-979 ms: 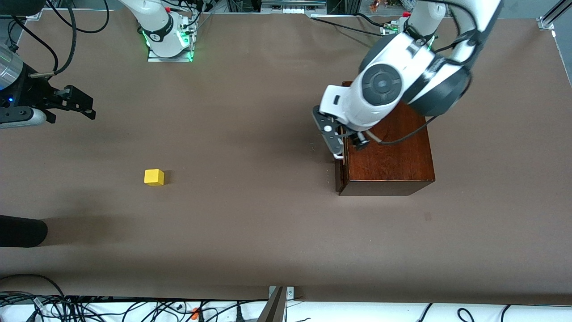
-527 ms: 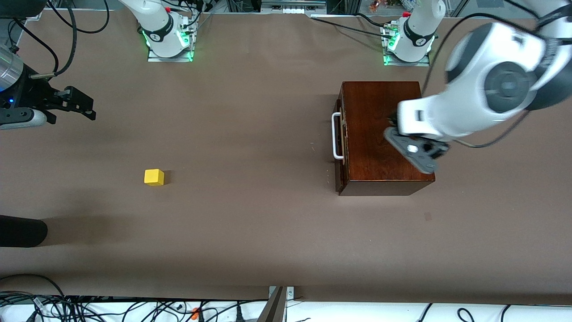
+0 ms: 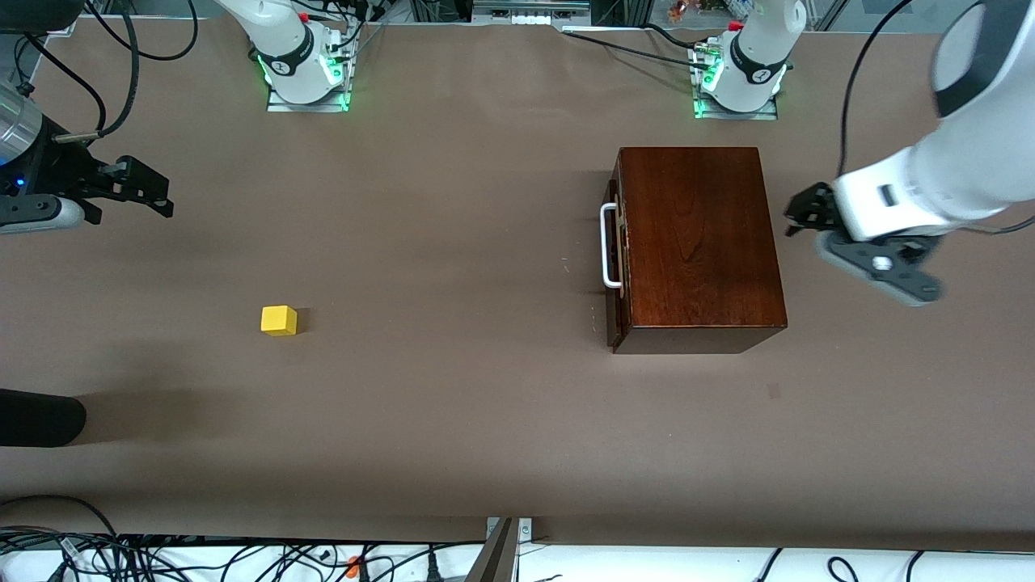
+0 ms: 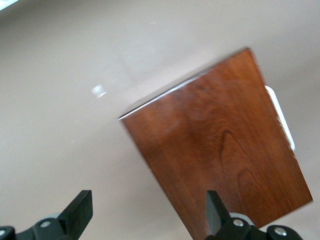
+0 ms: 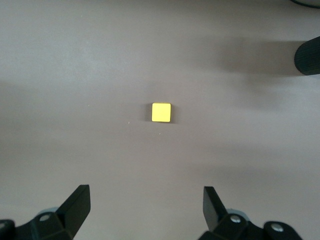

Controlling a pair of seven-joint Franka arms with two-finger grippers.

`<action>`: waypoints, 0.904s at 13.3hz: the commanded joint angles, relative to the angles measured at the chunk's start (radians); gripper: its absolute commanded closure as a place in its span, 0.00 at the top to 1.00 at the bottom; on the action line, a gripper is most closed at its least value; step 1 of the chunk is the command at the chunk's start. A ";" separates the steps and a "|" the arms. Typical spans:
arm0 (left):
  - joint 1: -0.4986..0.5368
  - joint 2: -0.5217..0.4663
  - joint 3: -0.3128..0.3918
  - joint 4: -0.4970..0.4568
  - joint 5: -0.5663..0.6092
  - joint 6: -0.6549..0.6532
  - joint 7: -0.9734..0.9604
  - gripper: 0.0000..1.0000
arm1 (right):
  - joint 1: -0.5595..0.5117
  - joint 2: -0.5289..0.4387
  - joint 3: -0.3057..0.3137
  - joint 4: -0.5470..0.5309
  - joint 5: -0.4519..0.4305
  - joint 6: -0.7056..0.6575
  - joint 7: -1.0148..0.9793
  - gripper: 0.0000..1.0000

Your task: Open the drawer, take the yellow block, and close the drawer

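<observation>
Counter point(image 3: 453, 420): a brown surface that carried the box and the block, with the two arm bases standing along its edge farthest from the front camera.
Box point(image 3: 695, 242): a glossy dark-brown wooden box that sat toward the left arm's end of the counter, its top face bare.
Drawer point(image 3: 614, 246): it looked pushed in, its dark front close against the box on the side turned toward the right arm's end; the tray itself was hidden.
Handle point(image 3: 608, 246): a white loop on the drawer front, with nothing touching it.
Left gripper point(image 3: 877, 263): it hung in the air over bare counter just beside the box, on the side away from the handle; the left wrist view showed its fingers point(image 4: 80, 212) spread wide apart and holding nothing, with the box top below them.
Right gripper point(image 3: 137, 190): this arm waited over the counter at the right arm's end, well apart from the box; the right wrist view showed its fingers point(image 5: 77, 205) spread wide and empty, with the block lying on the counter in that view.
Yellow block point(image 3: 279, 320): a small yellow cube that rested on the open counter toward the right arm's end, well apart from the box and nearer to the front camera than the right arm's base, touched by neither gripper.
</observation>
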 commanded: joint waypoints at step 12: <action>-0.219 -0.323 0.357 -0.451 -0.040 0.279 -0.233 1.00 | -0.009 0.009 0.005 0.026 0.005 -0.008 0.000 1.00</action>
